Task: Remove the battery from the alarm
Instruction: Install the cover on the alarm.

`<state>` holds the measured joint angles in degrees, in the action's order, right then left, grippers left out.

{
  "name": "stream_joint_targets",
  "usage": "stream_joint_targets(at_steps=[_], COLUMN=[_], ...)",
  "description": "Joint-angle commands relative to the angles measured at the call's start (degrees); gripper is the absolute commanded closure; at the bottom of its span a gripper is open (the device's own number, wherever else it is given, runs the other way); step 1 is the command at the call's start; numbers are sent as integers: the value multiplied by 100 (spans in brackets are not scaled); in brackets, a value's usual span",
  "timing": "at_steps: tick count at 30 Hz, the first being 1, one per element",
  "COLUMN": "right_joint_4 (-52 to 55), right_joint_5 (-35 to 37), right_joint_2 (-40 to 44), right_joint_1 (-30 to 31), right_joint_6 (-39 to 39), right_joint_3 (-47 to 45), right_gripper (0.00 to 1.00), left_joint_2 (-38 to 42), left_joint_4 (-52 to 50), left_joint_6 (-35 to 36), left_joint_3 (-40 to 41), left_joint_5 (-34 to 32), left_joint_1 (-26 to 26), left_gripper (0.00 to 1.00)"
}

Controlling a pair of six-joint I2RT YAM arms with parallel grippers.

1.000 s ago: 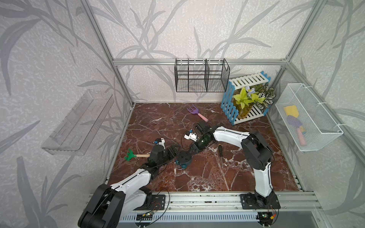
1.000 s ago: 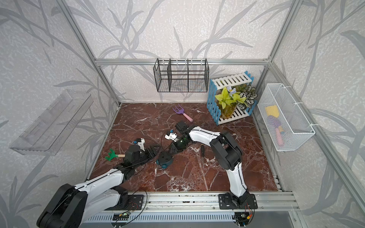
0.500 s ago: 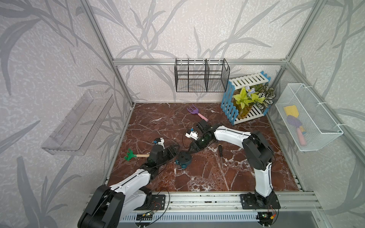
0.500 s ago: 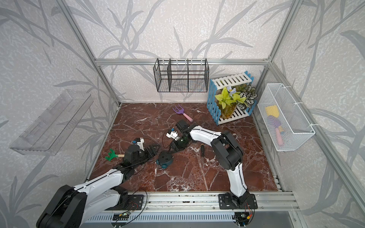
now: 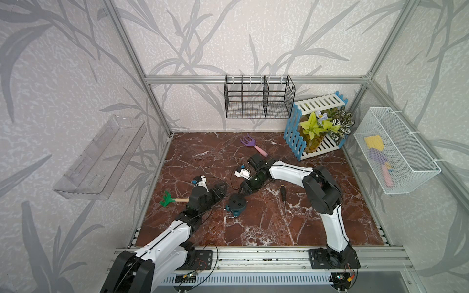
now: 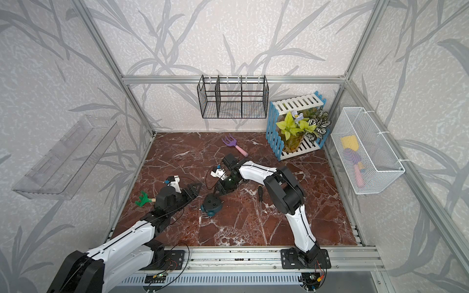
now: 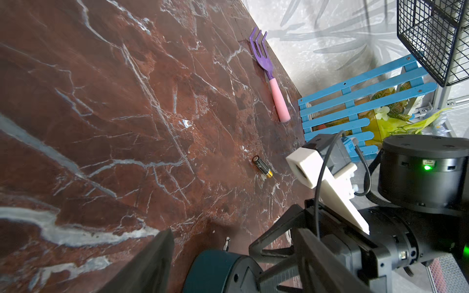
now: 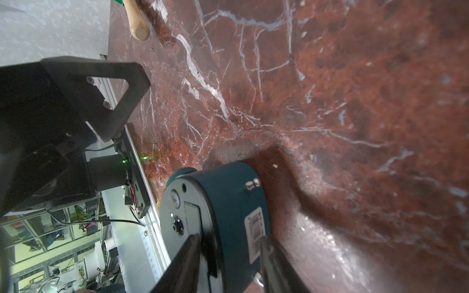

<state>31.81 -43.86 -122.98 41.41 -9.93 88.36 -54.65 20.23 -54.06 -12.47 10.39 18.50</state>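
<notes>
Two sets of jaws flank the alarm (image 5: 236, 202): left jaws wide, empty; right jaws straddle it, grip cannot be told. Battery (image 7: 262, 166) lies on table (image 5: 266, 228).

The left arm (image 5: 172, 233) stretches low from the near left toward the middle. The left gripper (image 5: 220, 189) points right, its fingers (image 7: 149, 263) spread wide and holding nothing. The right arm (image 5: 289, 173) rises from the near right, folds at the elbow and runs left. The right gripper (image 5: 241, 193) tilts downward with its fingers (image 8: 182, 258) parted.
</notes>
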Motion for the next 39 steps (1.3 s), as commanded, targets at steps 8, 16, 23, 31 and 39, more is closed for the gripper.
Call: stream_joint_targets(at_steps=[8,16,23,31,39], right_joint_4=[228,-34,-574,-859,-1580], right_joint_5=[118,11,-258,-76,596], right_joint_2=[-228,-246,-188,-5,1540], right_joint_1=[130,79,-85,-114,-108], right_joint_6=[45,-221,-695,-883,-1097], right_joint_3=[-94,-561,-1161,-1561,-1386], right_gripper=[60,63,67,68,58], left_joint_2=[51,69,127,251,826], left_joint_4=[-28,42,48,16,-938], left_joint_6=[1,-60,-86,-131,33], left_joint_3=[104,200,240,360,400], left_joint_5=[-42,27,144,337,889], left_joint_1=[-70,-74,-80,-88,-96], left_gripper=[21,20,21,20,23])
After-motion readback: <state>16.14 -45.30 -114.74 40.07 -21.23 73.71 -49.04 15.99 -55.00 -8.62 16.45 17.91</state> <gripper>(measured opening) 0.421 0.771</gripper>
